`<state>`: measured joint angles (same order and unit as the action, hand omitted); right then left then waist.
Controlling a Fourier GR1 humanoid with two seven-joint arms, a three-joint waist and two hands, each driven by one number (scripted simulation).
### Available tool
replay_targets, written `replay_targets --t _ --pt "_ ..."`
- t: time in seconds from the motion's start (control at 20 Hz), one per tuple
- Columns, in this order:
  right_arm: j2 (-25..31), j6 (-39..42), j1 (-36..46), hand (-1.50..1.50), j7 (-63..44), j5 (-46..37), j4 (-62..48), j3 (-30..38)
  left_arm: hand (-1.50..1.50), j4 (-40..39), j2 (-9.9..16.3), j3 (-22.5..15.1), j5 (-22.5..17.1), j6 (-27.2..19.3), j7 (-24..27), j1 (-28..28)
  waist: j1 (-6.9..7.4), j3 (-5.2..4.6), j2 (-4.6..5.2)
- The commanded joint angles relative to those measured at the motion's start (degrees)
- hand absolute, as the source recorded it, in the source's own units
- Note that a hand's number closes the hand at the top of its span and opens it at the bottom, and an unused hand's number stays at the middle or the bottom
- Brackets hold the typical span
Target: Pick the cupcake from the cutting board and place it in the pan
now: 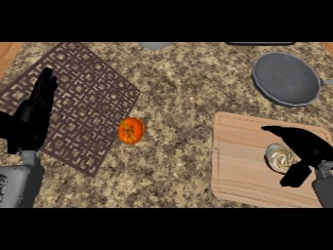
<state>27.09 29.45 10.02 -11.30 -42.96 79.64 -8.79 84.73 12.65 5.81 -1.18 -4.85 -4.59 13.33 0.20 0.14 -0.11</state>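
Now the right hand [309, 149] curls around the pale frosted cupcake [277, 157] on the light wooden cutting board [244, 166].
Left hand [28, 119] rests, fingers straight; the dark grey round pan [285, 78] lies beyond.

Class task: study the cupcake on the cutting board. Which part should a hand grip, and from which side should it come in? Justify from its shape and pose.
Probably the round sides of the cupcake, taken from above with fingers on one flank and thumb opposite. It seems to stand upright on the cutting board, its pale swirled top facing up, so the top is best left untouched. The right hand already arches over it from the right.
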Motion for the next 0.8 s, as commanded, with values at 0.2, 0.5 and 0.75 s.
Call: replay_targets --t 0.2,0.5,0.75 --pt "-2.4 -6.2 0.0 1.5 9.8 -6.2 -5.0 -3.9 0.0 3.8 -1.5 -0.6 -0.9 1.5 -1.3 -2.9 0.09 -0.12 0.11" --pt "-3.6 -2.2 -4.1 1.5 8.4 -8.1 4.9 -6.9 0.0 1.4 -0.5 0.8 -0.6 2.2 -1.4 -0.7 -0.39 -0.16 -0.01" --pt "-14.5 0.4 -4.9 1.5 -0.1 -13.5 14.8 -21.5 0.0 0.8 1.7 2.5 -1.5 3.5 -1.7 -0.4 -0.49 -0.21 -0.15"
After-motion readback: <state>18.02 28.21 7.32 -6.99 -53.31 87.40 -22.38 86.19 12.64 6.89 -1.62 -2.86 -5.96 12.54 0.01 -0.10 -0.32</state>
